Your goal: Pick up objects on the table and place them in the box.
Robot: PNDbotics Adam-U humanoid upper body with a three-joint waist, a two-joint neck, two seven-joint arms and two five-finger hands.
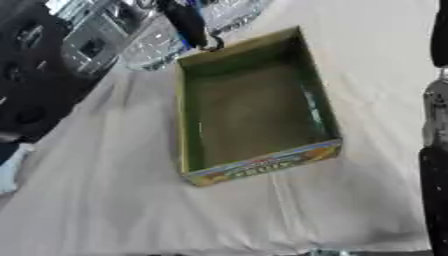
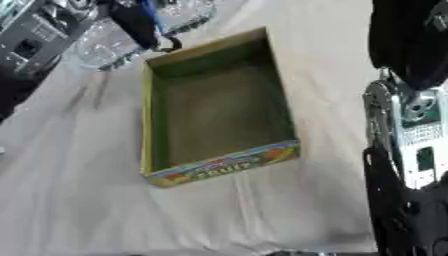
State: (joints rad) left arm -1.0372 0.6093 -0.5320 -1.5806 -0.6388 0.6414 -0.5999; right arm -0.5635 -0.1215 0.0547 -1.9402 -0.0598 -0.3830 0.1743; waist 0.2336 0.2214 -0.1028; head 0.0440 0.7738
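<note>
The box, an open green carton with a printed front panel, sits slightly askew on the white cloth-covered table; nothing is visible inside it. The right arm rises along the right edge. The finger state of the right hand cannot be told.

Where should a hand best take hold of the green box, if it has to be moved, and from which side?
Probably the right long wall of the box, near its middle, approached from above on the right: the box is open-topped and looks empty, so the thin upright rim can be pinched, and the white cloth beside that wall is bare.
</note>
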